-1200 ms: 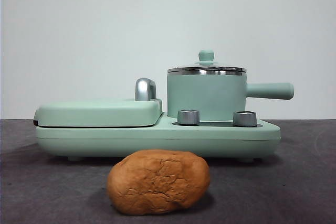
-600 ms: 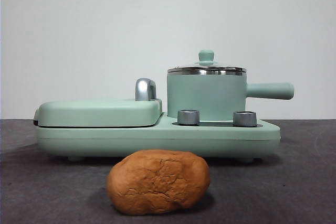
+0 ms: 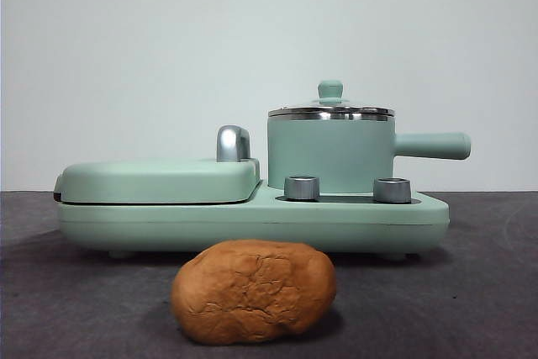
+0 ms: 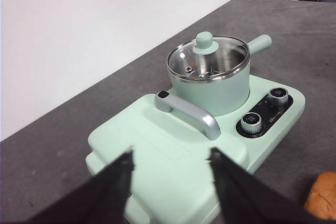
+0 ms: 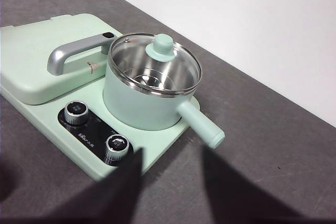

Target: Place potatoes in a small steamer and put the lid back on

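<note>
Bread [image 3: 253,292] lies on the dark surface [image 3: 471,292] just in front of the green cooker base [image 3: 252,220], untouched. Steamer pot [image 3: 330,155] stands on the base beside the flat griddle cover [image 3: 158,181], its glass lid [image 4: 208,57] on. Left gripper [image 4: 170,161] hangs high above the griddle end, fingers spread and holding nothing. Right gripper [image 5: 170,163] hangs above the surface near the pot's handle [image 5: 201,125], fingers likewise parted, nothing between them.
</note>
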Tool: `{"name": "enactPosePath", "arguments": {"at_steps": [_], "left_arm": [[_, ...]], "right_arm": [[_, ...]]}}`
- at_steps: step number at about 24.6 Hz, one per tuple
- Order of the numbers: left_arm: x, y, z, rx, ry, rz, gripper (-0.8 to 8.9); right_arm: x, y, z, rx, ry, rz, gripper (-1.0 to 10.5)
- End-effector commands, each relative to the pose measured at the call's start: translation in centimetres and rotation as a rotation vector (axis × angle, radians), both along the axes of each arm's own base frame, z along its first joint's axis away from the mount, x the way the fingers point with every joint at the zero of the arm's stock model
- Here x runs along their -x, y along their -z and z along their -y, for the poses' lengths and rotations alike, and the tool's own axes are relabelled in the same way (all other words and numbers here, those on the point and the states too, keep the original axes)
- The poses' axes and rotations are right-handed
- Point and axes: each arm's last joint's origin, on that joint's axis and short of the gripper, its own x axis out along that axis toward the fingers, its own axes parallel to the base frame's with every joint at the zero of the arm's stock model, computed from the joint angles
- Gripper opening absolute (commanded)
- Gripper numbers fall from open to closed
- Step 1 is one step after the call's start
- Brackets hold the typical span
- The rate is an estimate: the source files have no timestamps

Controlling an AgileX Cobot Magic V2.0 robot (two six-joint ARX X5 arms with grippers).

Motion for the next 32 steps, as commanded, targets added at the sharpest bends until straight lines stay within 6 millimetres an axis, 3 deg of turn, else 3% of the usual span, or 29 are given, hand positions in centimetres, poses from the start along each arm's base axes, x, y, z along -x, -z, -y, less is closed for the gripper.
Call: {"name": "enactPosePath", "arguments": {"at_steps": [1,11,19,32], "left_arm": [[0.1,-0.7,0.0,0.015,0.004,0.017,2.89],[-1.2,-0.4,0.2,0.081,-0.024,-0.067,2.79],[-5.6,0.1,1.9,0.147,0.025,-0.107,2.79],[-12.0,2.2,7.3,0.172,0.133,-0.134,2.79]], "right_arm": [[0.1,-0.6,0.0,0.0,-0.008,0.021,2.7],[0.0,-0.6,0.0,-0.089,0.021,-0.025,2.7],[0.0,-0.6,0.0,-0.098,0.025,-0.03,2.7],[0.0,-0.6,0.0,-0.111,0.031,-0.037,2.7]]}}
